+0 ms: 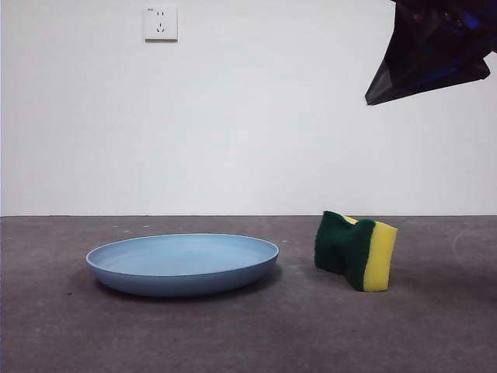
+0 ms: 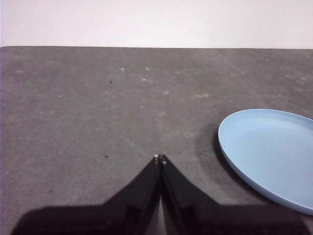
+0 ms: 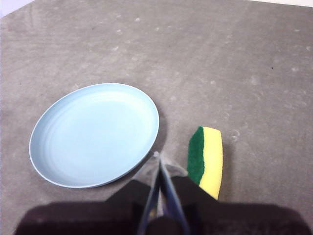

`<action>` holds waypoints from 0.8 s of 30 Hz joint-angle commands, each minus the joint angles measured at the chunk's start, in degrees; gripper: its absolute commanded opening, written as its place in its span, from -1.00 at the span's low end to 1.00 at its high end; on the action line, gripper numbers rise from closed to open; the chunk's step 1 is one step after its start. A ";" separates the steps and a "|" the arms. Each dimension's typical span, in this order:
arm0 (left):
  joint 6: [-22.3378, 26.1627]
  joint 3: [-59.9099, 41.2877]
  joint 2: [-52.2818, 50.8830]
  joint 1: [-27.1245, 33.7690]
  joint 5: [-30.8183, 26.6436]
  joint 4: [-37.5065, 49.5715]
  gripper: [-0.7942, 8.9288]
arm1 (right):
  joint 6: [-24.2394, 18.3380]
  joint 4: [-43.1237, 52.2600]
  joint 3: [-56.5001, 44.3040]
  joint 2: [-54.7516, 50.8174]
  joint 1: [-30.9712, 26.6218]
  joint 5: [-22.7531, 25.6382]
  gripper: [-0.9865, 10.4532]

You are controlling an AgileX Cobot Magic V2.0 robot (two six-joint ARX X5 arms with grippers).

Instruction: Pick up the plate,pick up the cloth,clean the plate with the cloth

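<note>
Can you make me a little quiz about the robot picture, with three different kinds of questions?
1. True or false: the sponge is lying inside the light-blue plate.
2. Pick one. What colours is the sponge? A) red and white B) yellow and dark green C) all blue
3. Fill in the word: the left gripper has its jaws ____ above the grey table.

Key
1. False. The sponge stands on its edge on the table beside the plate, not touching it.
2. B.
3. Shut. The right gripper, up above the gap between plate and sponge, is shut too, and neither holds anything.
</note>
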 commanded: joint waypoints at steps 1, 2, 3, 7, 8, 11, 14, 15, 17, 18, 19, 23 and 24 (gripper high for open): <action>0.11 -0.74 -0.17 0.13 -0.11 0.09 -0.84 | 0.15 0.28 -0.63 0.07 0.04 0.17 -0.82; 0.11 -0.74 -0.17 0.13 -0.09 0.09 -0.84 | 0.15 0.28 -0.63 0.07 0.02 0.17 -0.82; 0.11 -0.74 -0.17 0.13 -0.09 0.09 -0.84 | 0.15 0.28 -0.63 0.07 0.02 0.15 -0.82; 0.11 -0.74 -0.17 0.13 -0.11 0.09 -0.84 | 0.15 0.28 -0.63 0.07 0.04 0.15 -0.82; 0.11 -0.74 -0.17 0.13 -0.11 0.09 -0.84 | 0.15 0.28 -0.63 0.07 0.04 0.15 -0.82; 0.11 -0.74 -0.17 0.13 -0.11 0.09 -0.84 | 0.15 0.28 -0.63 0.07 0.04 0.15 -0.82; 0.11 -0.74 -0.17 0.13 -0.09 0.09 -0.84 | 0.15 0.28 -0.63 0.07 0.04 0.15 -0.82; 0.11 -0.74 -0.17 0.13 -0.11 0.09 -0.84 | 0.15 0.28 -0.63 0.07 0.04 0.15 -0.82; 0.11 -0.74 -0.17 0.13 -0.11 0.09 -0.84 | 0.15 0.28 -0.63 0.07 0.02 0.15 -0.82; 0.11 -0.74 -0.17 0.13 -0.11 0.09 -0.84 | 0.15 0.28 -0.63 0.07 0.02 0.15 -0.82; 0.11 -0.76 -0.17 0.13 -0.09 0.09 -0.84 | 0.13 0.28 -0.63 0.07 0.02 0.15 -0.82; 0.11 -0.74 -0.17 0.13 -0.11 0.09 -0.84 | -5.09 -0.92 -0.63 -2.82 -0.81 1.68 -0.82; 0.11 -0.74 -0.17 0.13 -0.11 0.09 -0.84 | -6.75 -1.51 -0.63 -4.13 -1.57 1.60 -0.82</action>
